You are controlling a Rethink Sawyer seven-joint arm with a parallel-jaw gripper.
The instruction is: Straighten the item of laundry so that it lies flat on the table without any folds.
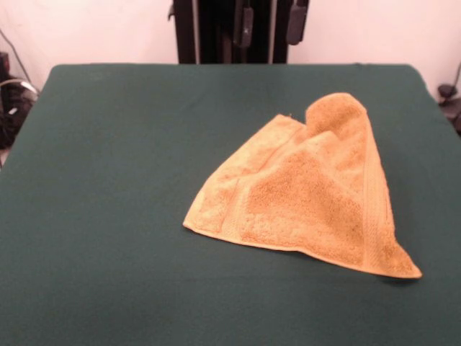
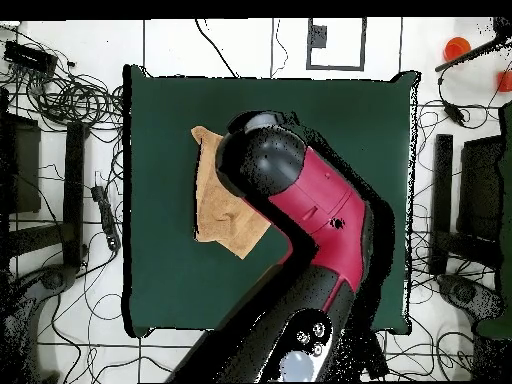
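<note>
Towel (image 1: 310, 198) sits on surface (image 1: 108, 180), right of centre in front view, bunched, far part humped up, folded layers over near half. Long run: near-right corner up to far hump. Arm (image 2: 300, 190) hangs over towel in overhead view, hiding much of it. Pincer itself is spread wide. Nothing visibly held.

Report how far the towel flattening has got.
Done: nothing yet; the towel is bunched, one part folded over and humped at its far end. In hand: the arm hangs above the towel in the overhead view, hiding part of it. Left: unfold the flap and spread it smooth on the table.
</note>
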